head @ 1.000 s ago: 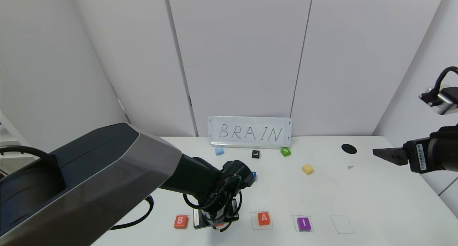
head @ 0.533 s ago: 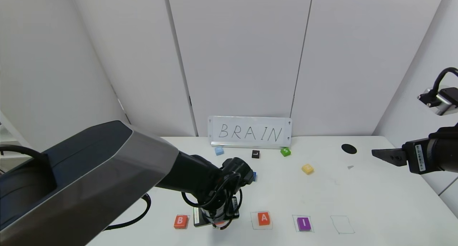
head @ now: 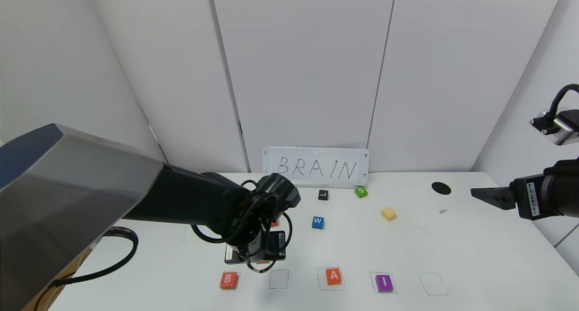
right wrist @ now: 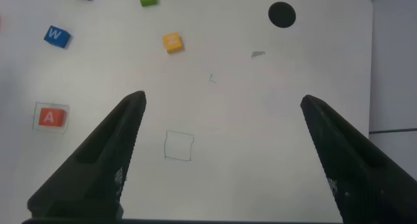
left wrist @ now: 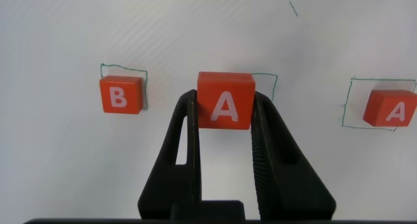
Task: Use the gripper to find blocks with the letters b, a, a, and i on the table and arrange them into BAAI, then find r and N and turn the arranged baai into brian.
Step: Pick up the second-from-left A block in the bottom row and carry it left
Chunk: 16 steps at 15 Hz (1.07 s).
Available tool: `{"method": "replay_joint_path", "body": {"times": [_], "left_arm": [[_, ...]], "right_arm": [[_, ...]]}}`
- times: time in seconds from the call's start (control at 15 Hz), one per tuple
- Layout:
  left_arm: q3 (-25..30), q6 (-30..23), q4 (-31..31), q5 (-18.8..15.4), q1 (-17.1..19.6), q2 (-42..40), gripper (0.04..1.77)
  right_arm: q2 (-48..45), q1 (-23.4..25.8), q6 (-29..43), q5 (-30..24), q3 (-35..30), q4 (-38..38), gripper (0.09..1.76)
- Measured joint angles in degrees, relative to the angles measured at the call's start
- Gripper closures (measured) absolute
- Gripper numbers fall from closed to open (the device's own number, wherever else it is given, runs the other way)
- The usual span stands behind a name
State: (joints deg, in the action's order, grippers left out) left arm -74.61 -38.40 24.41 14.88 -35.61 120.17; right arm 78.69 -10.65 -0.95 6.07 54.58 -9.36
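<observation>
With the second outlined square (head: 278, 279) on the counter (head: 475, 256) standing bare between the B block (head: 228, 279) and the other A block (head: 334, 276), the left hand (left wrist: 225, 129) holds an orange-red A block (left wrist: 225, 100) clamped above it, presumably to free that slot for the R; the right hand (right wrist: 221, 129) idles wide at the counter's right edge.

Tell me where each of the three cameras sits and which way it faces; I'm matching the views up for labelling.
Head view: on the head, looking forward and down at the table; both arms show.
Left wrist view: on the left wrist, looking down; the left gripper grips an A block above the table.
Right wrist view: on the right wrist, looking down past the open right gripper.
Shared: the resting A block shows in all three.
</observation>
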Motion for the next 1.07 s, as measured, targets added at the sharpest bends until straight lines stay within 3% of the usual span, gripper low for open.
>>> {"method": "replay_joint_path", "body": {"times": [0.6, 1.07], "left_arm": [[1.65, 12.32, -0.87, -0.74, 12.79, -4.27, 1.3], [1.57, 21.46, -1.21, -6.13, 21.39, -4.38, 1.3]], "right_arm": [[-0.46, 0.4, -0.35, 0.0, 0.1, 0.01, 0.14], [-0.57, 0.33, -0.28, -0.02, 0.0, 0.04, 0.14]]}}
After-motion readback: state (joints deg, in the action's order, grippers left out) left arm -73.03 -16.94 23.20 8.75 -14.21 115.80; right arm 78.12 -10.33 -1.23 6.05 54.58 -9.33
